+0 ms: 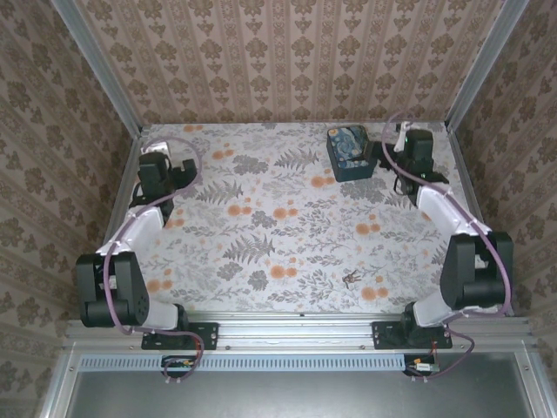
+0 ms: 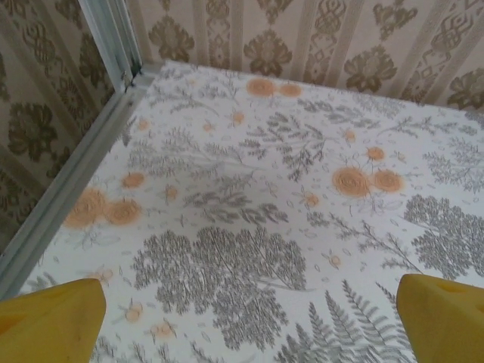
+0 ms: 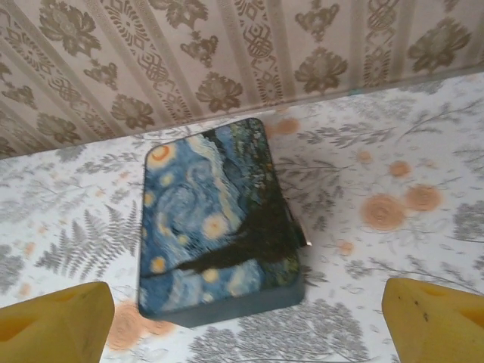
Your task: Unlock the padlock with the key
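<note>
Left tool (image 2: 249,302) and right tool (image 3: 246,302) gape; the key (image 1: 351,279), far from the tin (image 1: 351,152), looks light, thin, slippery: pinch its bow.

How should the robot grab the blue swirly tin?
Probably by its two long sides, coming down from above. The blue swirly tin lies flat with its lid up. Its narrow width looks to fit between the open fingers of the right pincer, which are held up off to one side of it.
</note>
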Motion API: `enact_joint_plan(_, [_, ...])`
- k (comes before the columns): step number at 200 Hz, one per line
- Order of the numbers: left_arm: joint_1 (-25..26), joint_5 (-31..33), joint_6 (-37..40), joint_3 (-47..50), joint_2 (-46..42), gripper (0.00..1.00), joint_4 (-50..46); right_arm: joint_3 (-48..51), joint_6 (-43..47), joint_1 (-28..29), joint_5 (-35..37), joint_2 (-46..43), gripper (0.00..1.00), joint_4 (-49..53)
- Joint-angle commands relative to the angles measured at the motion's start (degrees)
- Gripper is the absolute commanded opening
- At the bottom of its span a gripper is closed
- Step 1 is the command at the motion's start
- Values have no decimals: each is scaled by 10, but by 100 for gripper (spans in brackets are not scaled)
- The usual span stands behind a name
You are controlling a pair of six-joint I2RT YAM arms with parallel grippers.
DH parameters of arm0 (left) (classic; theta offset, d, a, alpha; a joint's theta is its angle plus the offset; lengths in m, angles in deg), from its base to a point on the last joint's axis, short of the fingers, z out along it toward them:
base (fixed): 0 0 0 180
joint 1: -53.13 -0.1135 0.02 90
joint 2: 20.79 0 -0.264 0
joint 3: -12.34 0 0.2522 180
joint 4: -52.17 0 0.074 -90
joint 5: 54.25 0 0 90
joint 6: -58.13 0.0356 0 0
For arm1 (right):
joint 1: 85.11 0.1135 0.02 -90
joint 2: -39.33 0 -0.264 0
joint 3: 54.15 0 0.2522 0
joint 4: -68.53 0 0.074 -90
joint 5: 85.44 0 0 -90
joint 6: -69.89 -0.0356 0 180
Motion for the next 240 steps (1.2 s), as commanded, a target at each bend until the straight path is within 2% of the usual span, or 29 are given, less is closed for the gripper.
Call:
enact_joint_plan(1, [58, 34, -45, -20, -7, 100, -150, -57, -68, 1, -45, 61, 91, 116])
enact_joint_plan(24, [104, 16, -64, -16, -29, 100, -181, -136, -78, 1, -39, 133, 90, 161])
enact_joint_plan(53, [165, 27, -52, -17, -54, 100, -211, -193, -82, 0, -21, 206, 89, 175])
enact_joint_plan(94, [212, 24, -49, -9, -79, 100, -226, -274, -64, -2, -17, 291, 89, 197])
enact_joint_plan(114, [219, 24, -47, -1, -90, 100, -224, -322, -53, -4, -30, 319, 85, 230])
enact_joint_plan(146, [220, 35, -37, -3, -102, 100, -224, -350, -52, -3, -107, 344, 68, 247])
enact_joint_plan(162, [220, 37, -31, -7, -104, 100, -228, -350, -56, 3, -129, 350, 63, 254])
enact_joint_plan(214, [219, 40, -11, -17, -114, 100, -232, -330, -49, 37, -114, 351, 58, 257])
enact_joint_plan(240, [219, 41, -9, -9, -121, 100, -228, -325, -44, 57, -96, 363, 48, 259])
